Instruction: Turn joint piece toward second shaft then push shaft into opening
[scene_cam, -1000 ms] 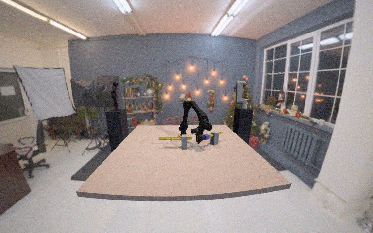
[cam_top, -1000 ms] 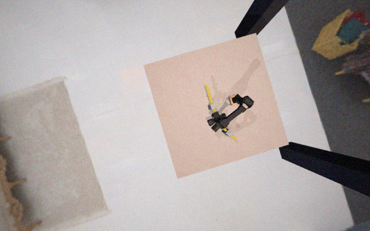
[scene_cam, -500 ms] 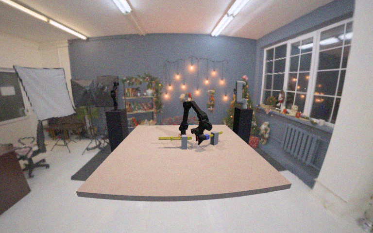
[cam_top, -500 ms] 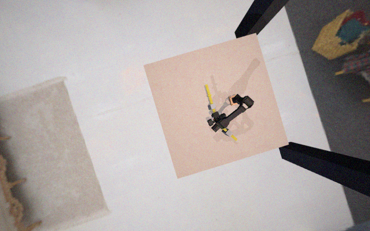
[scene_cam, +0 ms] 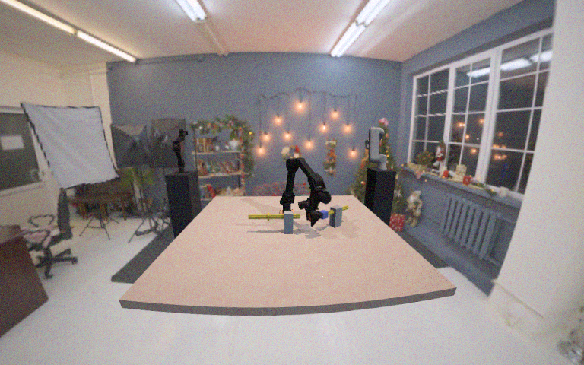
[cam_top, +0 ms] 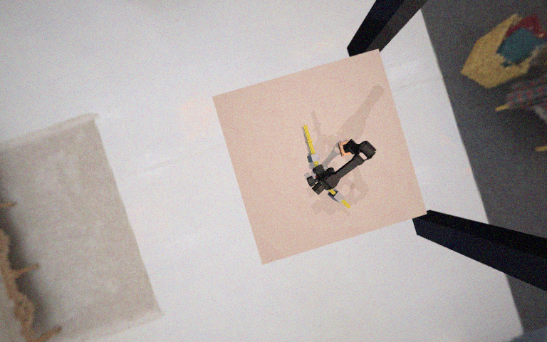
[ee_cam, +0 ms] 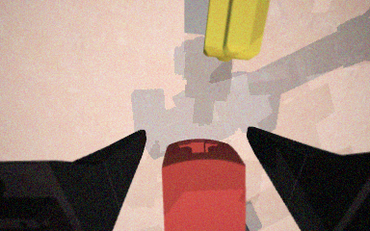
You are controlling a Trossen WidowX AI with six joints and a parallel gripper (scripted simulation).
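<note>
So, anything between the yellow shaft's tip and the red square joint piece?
Nothing visible: the wrist view shows just a gap between yellow shaft and red joint piece, the open black gripper straddling the piece.

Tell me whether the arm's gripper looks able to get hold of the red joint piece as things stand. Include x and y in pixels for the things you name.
Probably yes: the gripper (cam_top: 314, 184) (scene_cam: 313, 223) (ee_cam: 196, 133) is open, with a finger on each side of the red joint piece (ee_cam: 204, 202) and nothing visible between. Depth is hard to judge.
</note>
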